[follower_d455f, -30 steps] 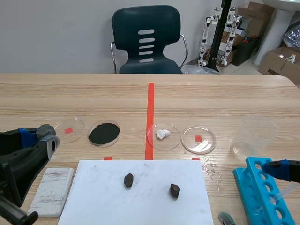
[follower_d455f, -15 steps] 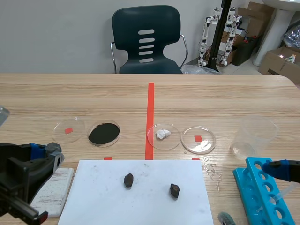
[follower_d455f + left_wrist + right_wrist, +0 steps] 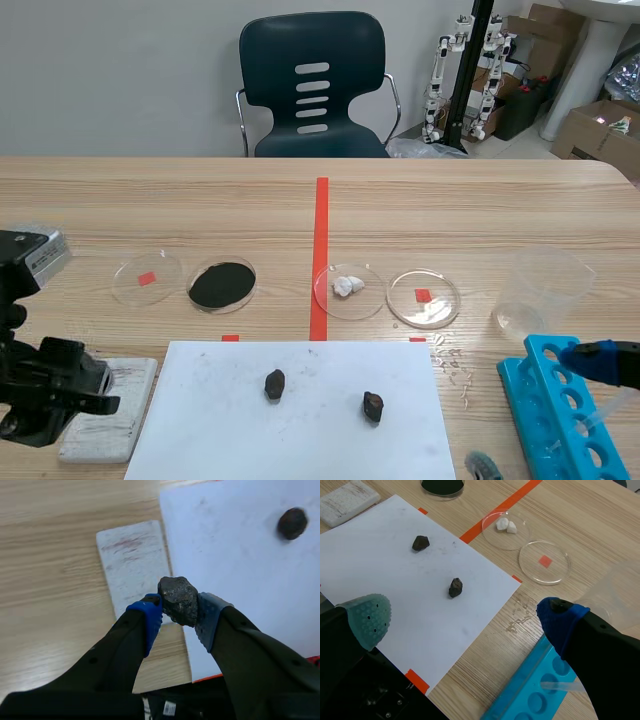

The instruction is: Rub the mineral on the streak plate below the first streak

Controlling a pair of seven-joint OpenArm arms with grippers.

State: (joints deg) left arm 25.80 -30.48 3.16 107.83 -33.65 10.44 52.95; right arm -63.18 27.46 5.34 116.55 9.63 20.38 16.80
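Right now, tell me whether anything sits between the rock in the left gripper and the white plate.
Nothing visible does. The left gripper holds the rock directly over the plate; only bare plate lies under it.

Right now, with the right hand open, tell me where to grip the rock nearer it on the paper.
Take the rock across its narrower middle, coming straight down from above. It lies loose on the flat paper, a small lump with bare sheet on every side, so the open right hand can probably straddle it.
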